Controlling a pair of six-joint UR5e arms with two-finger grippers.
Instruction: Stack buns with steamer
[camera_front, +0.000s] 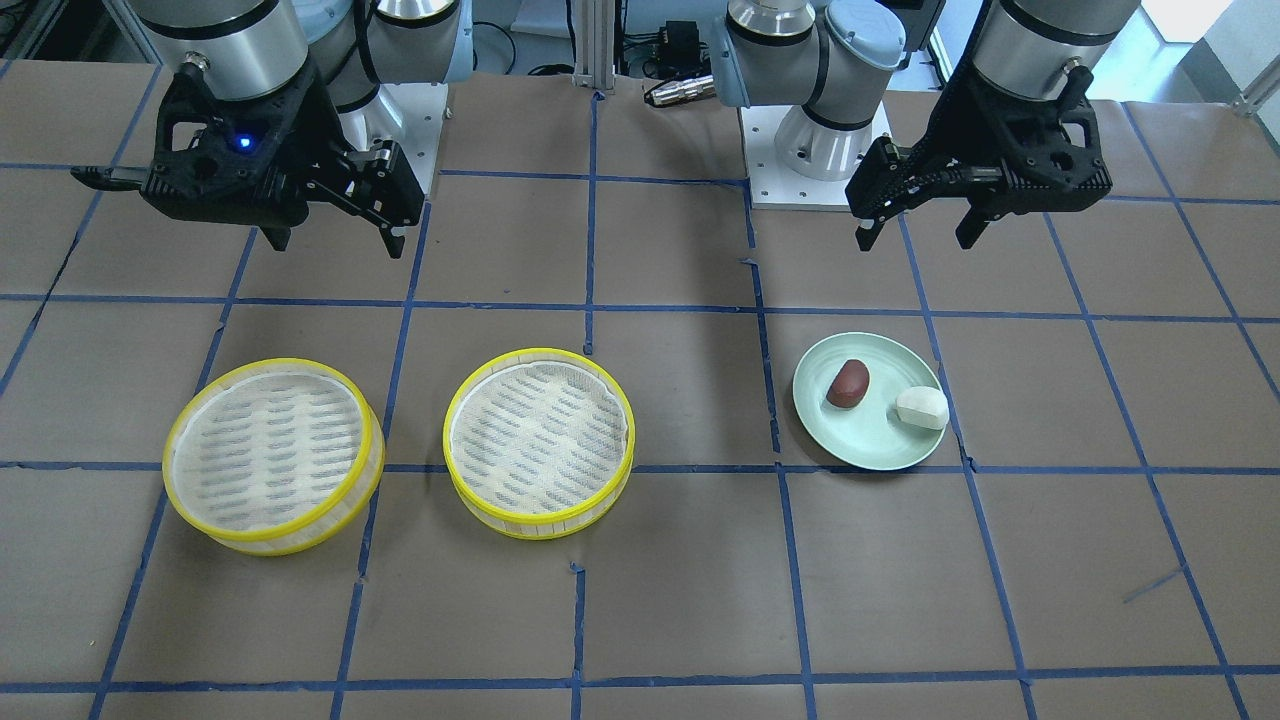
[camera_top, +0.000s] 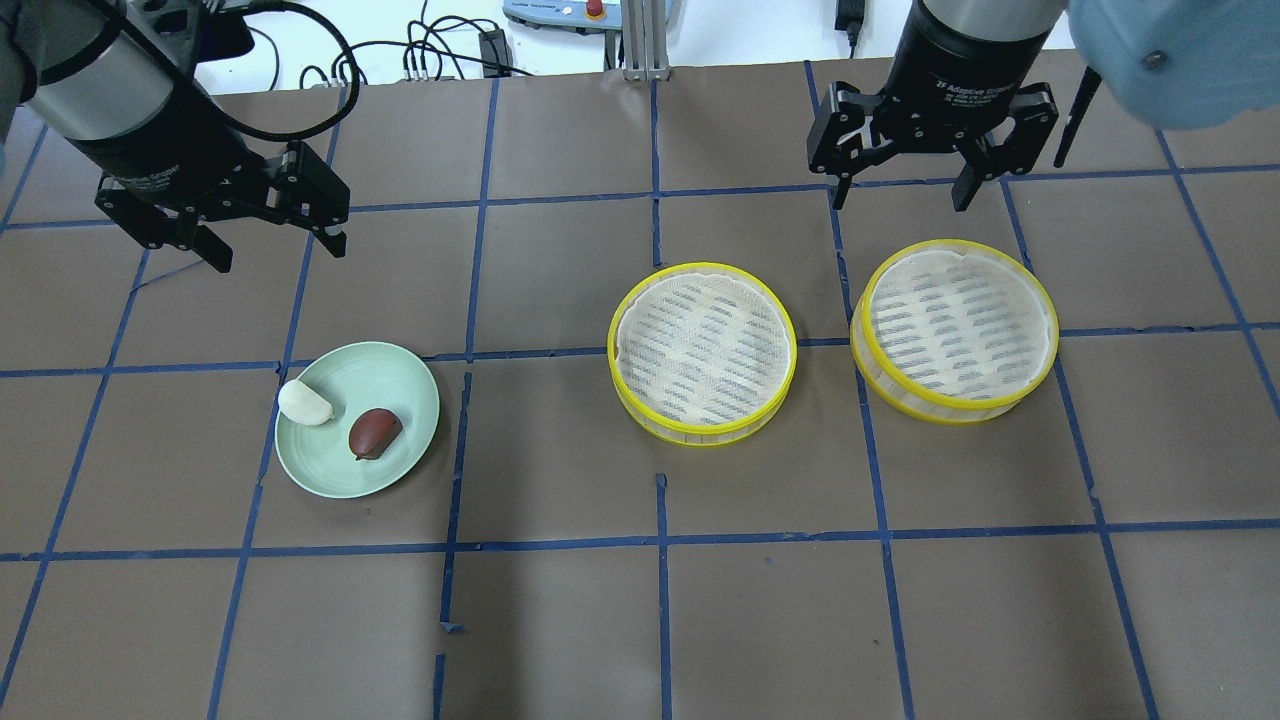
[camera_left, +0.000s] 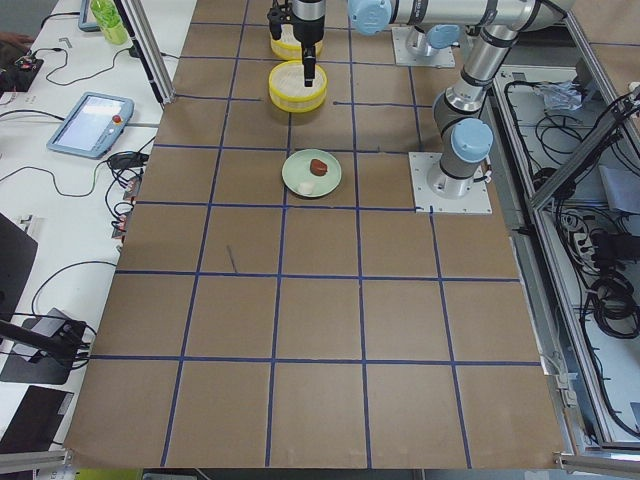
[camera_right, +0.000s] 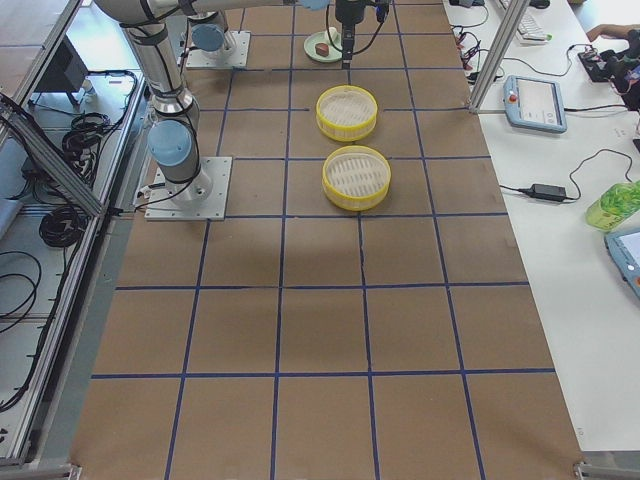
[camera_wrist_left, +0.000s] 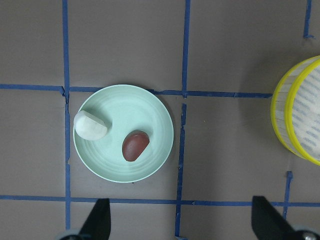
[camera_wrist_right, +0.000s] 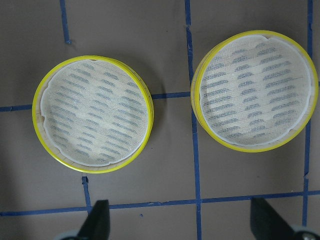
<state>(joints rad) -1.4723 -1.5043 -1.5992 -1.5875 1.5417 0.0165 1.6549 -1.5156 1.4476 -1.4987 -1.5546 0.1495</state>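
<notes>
**Pre-grasp: buns on plate, both steamer trays empty**

Nearest row on the tabletop (camera_front: 680, 620) (brown paper, blue tape grid): outer steamer tray (camera_front: 273, 455) and middle steamer tray (camera_front: 539, 440). They stand side by side, apart, both yellow-rimmed, white-lined and empty. In the same row, toward the robot's left, is the pale green plate (camera_front: 868, 445). The reddish-brown bun (camera_front: 849, 384) lies near the plate's middle. The white bun (camera_front: 921, 407) sits at the rim, on the side away from the trays. The buns are near each other, not touching.

Further back, the left end effector (camera_front: 918, 238) hovers above the tabletop on the robot's side of the plate, fingers spread wide, holding nothing. The right end effector (camera_front: 338, 240) hangs likewise behind the trays, fingers apart, empty. A blue light (camera_front: 241, 143) is lit on its mount.

Step in hand (judgement): first pick, left arm; no bun moved yet. To do it well:
- Take the reddish-brown bun first. It is clear of the rim, with room for both fingers.
- Turn the wrist so the fingers close across its short axis.
- Come straight down and stop short of the plate.
- Close gently. A smooth rounded lump is likely to slip out or dent.
- The white bun looks harder. One finger must land at or outside the rim and may shove the plate.
- Set the bun down well inside the middle tray's wall, that being the nearer tray.

Writing: white lettering on the right wrist barrel (camera_top: 965, 88) reads "2F Adaptive Gripper" in the overhead view; the smaller lines beneath are illegible. Similar lettering on the left arm is too blurred to read. No labels show on the trays or plate.
</notes>
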